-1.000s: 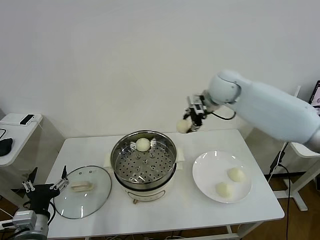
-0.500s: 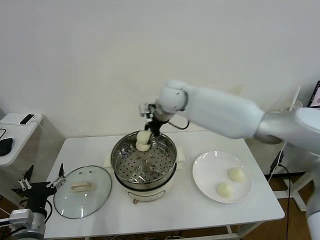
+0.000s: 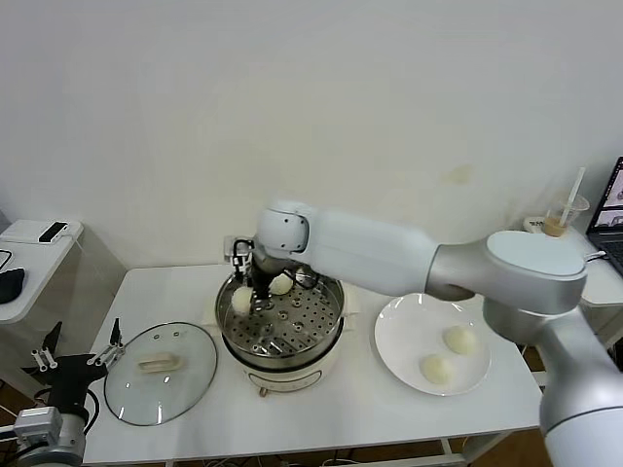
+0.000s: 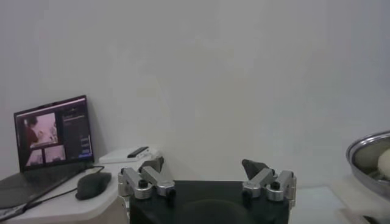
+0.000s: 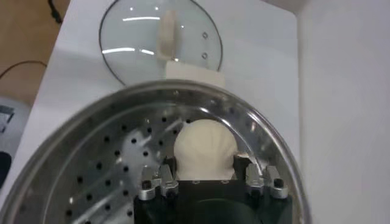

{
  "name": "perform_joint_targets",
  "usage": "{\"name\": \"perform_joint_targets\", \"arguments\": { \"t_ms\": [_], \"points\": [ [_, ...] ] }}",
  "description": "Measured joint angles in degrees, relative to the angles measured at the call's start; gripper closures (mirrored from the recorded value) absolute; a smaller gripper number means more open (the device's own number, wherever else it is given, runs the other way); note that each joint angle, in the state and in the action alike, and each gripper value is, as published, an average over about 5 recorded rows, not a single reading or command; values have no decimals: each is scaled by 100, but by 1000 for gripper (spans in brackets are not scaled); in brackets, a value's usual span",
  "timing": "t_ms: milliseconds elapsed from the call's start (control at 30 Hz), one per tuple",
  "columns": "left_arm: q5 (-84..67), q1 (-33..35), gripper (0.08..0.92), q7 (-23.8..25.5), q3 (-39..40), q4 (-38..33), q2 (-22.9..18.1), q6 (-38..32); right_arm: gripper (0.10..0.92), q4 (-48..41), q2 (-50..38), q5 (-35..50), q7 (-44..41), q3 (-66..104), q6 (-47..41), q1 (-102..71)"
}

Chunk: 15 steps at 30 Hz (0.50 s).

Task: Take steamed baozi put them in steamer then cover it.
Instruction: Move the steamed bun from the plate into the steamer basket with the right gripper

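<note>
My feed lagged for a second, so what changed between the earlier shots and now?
The right gripper carried a bun from above the table's right side leftward and down into the steamer, to its left rim, and still holds it. Unchanged: one bun at the steamer's back, two buns on the plate, the lid on the table, the left gripper open and parked low left.

Right gripper (image 3: pixel 249 295) low over steamer (image 3: pixel 280 321), left side, closed on a bun (image 3: pixel 241 300). Second bun (image 3: pixel 281 284) on tray at back. Two buns (image 3: pixel 449 354) on plate (image 3: pixel 399 336). Lid (image 3: pixel 161 372) flat on table (image 3: pixel 341 404). Left gripper (image 3: pixel 75 360) parked beside lid, fingers spread.
</note>
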Motion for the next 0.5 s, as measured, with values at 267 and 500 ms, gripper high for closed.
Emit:
{"name": "perform_joint_targets", "arguments": {
  "t_ms": [267,500],
  "points": [
    [-10,-7,177,4,-10,6,7,-3,440,-185,126,-33,211,-20,-131,-87],
    [-14,-18,177,5,-10,6,2,-4,428,-197,139,-40,241,-28,-187,-157]
  ]
}}
